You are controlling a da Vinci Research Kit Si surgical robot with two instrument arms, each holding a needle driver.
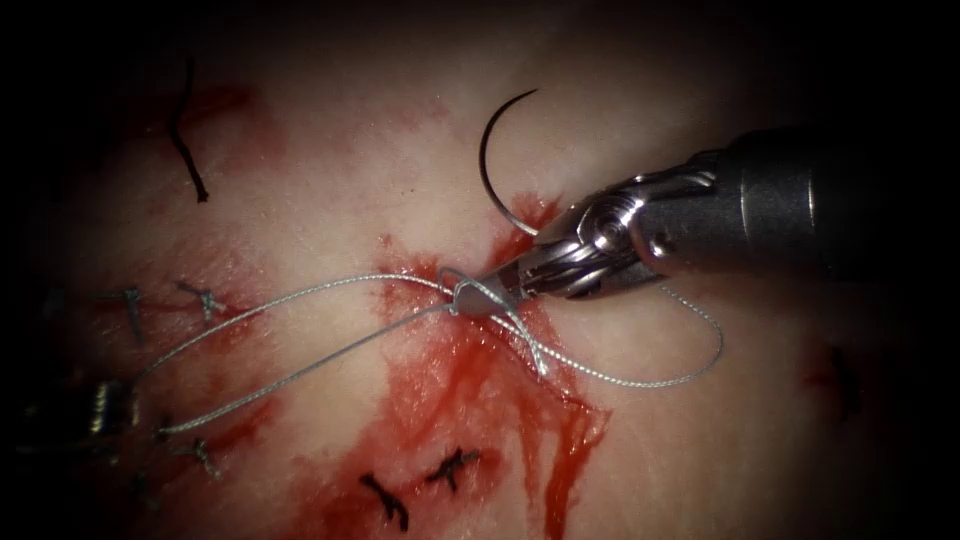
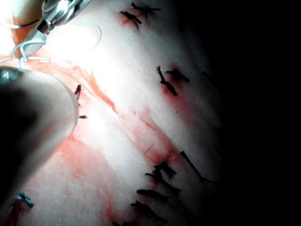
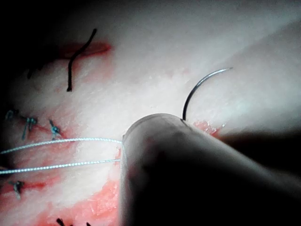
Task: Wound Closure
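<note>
My right tool's jaws (image 1: 478,296) lie over the red-stained cut (image 1: 520,400), shut on the grey thread (image 1: 300,295), which loops round their tip. Two strands run left toward my left tool (image 1: 100,408), dim at the left edge, where its grip is hidden. Another loop of thread (image 1: 700,345) lies right of the cut, and a short tail (image 1: 535,358) points down. The curved needle (image 1: 488,160) rests free on the tissue above the right tool, held by neither tool, with its lower end behind the wrist. The needle (image 3: 197,89) and both strands (image 3: 61,140) also show in the right wrist view.
Finished dark stitches (image 1: 390,500) sit below, more knots (image 1: 205,300) at the left, and a loose cut end of thread (image 1: 185,140) at the upper left. Red fluid (image 1: 560,450) runs down the tissue. The left wrist view shows the right tool (image 2: 51,12) and several stitches (image 2: 167,82).
</note>
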